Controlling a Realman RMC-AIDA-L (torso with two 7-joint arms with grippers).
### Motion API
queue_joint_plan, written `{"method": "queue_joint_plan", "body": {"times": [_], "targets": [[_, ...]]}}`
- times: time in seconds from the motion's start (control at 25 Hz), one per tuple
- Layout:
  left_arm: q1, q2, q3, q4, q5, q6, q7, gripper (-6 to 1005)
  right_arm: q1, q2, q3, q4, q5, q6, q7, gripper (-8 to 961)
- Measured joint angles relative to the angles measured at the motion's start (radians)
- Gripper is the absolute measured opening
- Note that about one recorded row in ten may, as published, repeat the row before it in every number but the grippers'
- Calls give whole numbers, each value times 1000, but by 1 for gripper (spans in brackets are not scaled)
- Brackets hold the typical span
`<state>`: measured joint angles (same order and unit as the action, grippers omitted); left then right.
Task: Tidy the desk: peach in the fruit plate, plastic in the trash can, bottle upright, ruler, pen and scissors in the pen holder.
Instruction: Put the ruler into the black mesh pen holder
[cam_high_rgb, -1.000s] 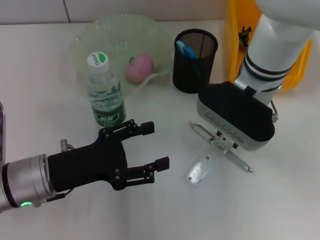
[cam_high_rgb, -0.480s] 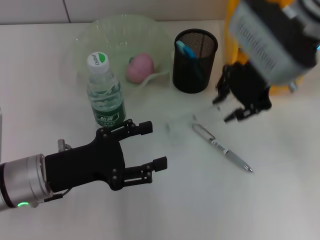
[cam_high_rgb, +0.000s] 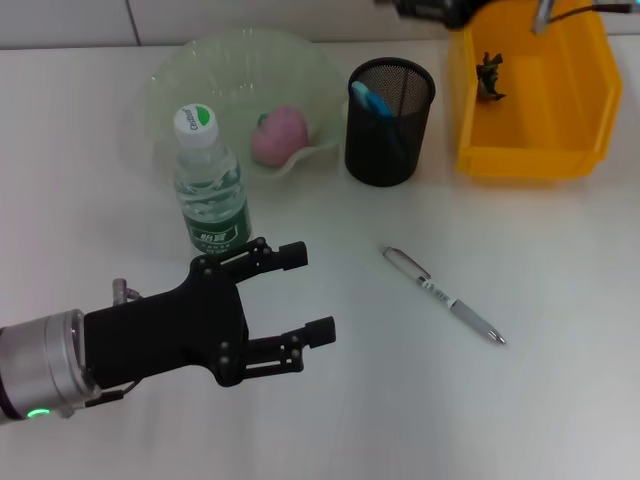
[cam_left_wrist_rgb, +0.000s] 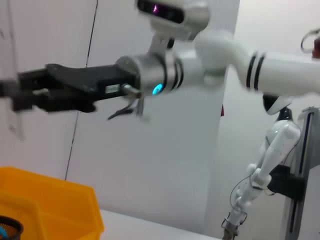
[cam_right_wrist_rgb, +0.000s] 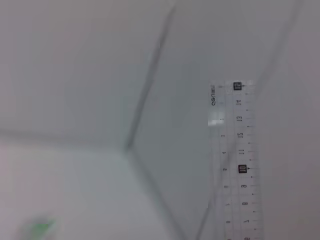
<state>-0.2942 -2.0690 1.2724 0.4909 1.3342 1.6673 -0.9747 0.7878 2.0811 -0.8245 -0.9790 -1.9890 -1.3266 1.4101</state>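
My right gripper (cam_high_rgb: 428, 8) is raised high at the far edge, above the pen holder (cam_high_rgb: 390, 122), and holds the clear ruler (cam_right_wrist_rgb: 234, 160); it also shows in the left wrist view (cam_left_wrist_rgb: 22, 95). A silver pen (cam_high_rgb: 444, 295) lies on the table at front right. The green-capped bottle (cam_high_rgb: 210, 185) stands upright. The pink peach (cam_high_rgb: 280, 135) lies in the glass fruit plate (cam_high_rgb: 200, 70). My left gripper (cam_high_rgb: 312, 292) is open and empty, hovering in front of the bottle. Something blue (cam_high_rgb: 372, 100) stands in the pen holder.
A yellow bin (cam_high_rgb: 530, 150) stands at the back right next to the pen holder, with a small dark object (cam_high_rgb: 490, 72) inside. White table surface stretches around the pen and along the front.
My right gripper lifted the ruler off the table beside the pen and rose up and back, almost out of the head view. The left gripper stayed where it was.
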Motion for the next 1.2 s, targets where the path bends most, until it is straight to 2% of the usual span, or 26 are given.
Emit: {"method": "queue_joint_plan", "body": {"times": [0.08,0.12,0.16,0.28,0.32,0.36,0.52,0.72,1.2], "targets": [[1,1,-1,0,-1,5,-4,829,-38,0,-36,125,238,99,-115,408],[1,2,-4,-1,-2,6,-9,829,-46,1,-56,246,422,140,-232,409],[1,2,-4,-1,-2,6,-9,829,-46,1,-56,246,422,140,-232,411],[-5,5,-23,-1,0,5,-18,829,-28,3,-71,425,623,175,-429,416],[-9,7,-36,0,2,5,-24,829,-3,4,-76,531,702,196,-549,417],[-9,7,-36,0,2,5,-24,829,-3,4,-76,531,702,196,-549,419],[-14,9,-50,3,3,7,-26,829,32,7,-77,693,786,231,-675,425],[-10,9,-55,3,0,5,-37,829,36,12,-69,763,799,246,-706,433],[2,9,-76,15,3,13,-65,829,-14,13,-66,814,803,248,-741,452]]}}
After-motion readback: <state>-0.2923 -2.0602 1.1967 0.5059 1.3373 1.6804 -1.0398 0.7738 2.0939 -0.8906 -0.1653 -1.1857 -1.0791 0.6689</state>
